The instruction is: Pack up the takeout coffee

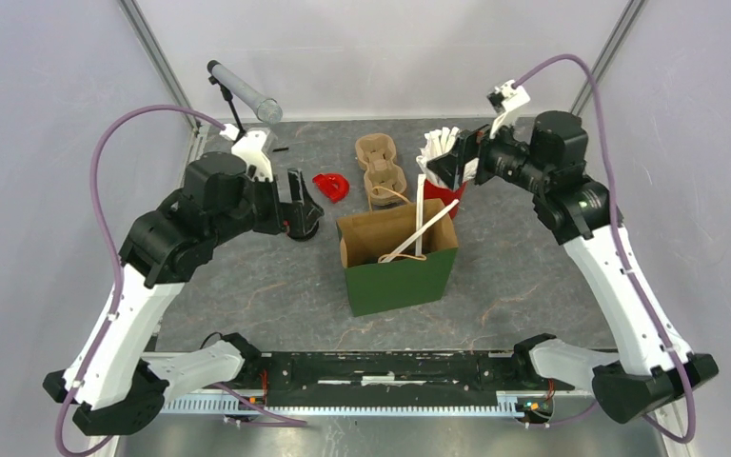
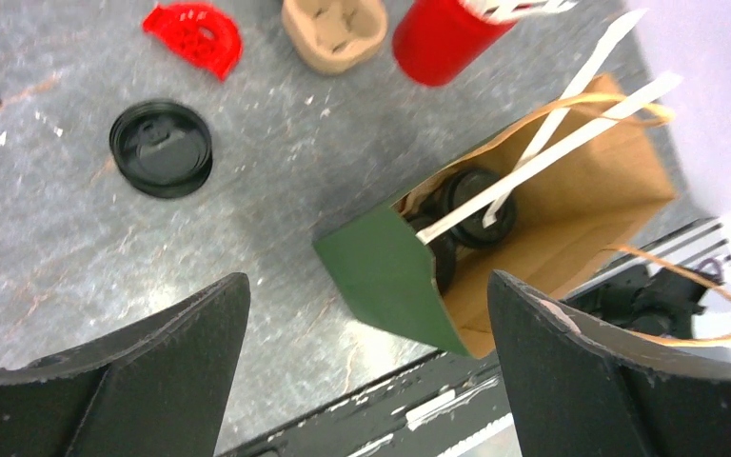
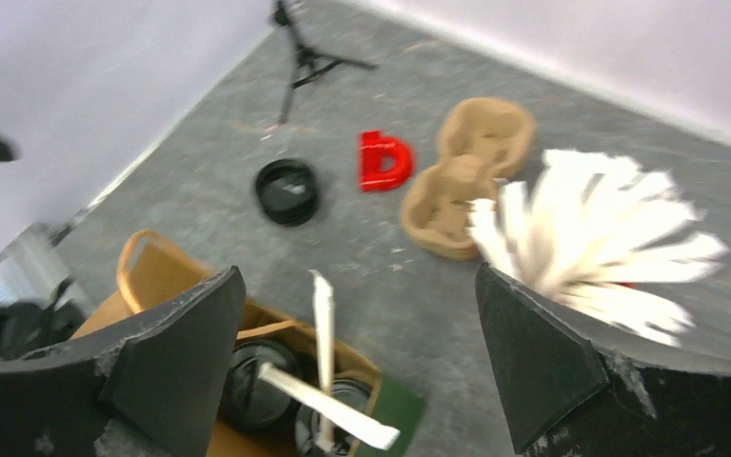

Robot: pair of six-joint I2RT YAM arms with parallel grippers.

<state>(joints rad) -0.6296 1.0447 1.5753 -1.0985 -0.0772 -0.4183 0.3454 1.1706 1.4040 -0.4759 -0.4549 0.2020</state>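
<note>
Green paper bag (image 1: 402, 281) stands upright at mid-table, mouth open, both rope handles flopped outward. Inside it are two black-lidded cups (image 2: 481, 205) side by side, lids up, and two wrapped straws (image 1: 424, 224) leaning out past the far rim. Left gripper (image 2: 366, 286) is spread wide and empty, hanging above the table (image 1: 247, 286) left of the bag and not touching anything. A loose black lid (image 2: 161, 148) lies flat on the table near it, apart from the bag. Right gripper (image 3: 357, 276) is also fully spread and empty, up in the air toward the far right, just beside the straw bundle (image 3: 590, 228). Wrist view there is motion-blurred, so I can't tell if a finger brushes the straws. The bundle fans out of a red cup (image 1: 447, 195) just behind the bag's far right corner. Pulp carrier (image 1: 379, 169) sits toward the far edge at centre, just left of the red cup, cavities empty. Red plastic piece (image 1: 331, 187) lies left of the carrier. Small tripod (image 1: 238, 95) with a grey tube stands at the far left corner.
</note>
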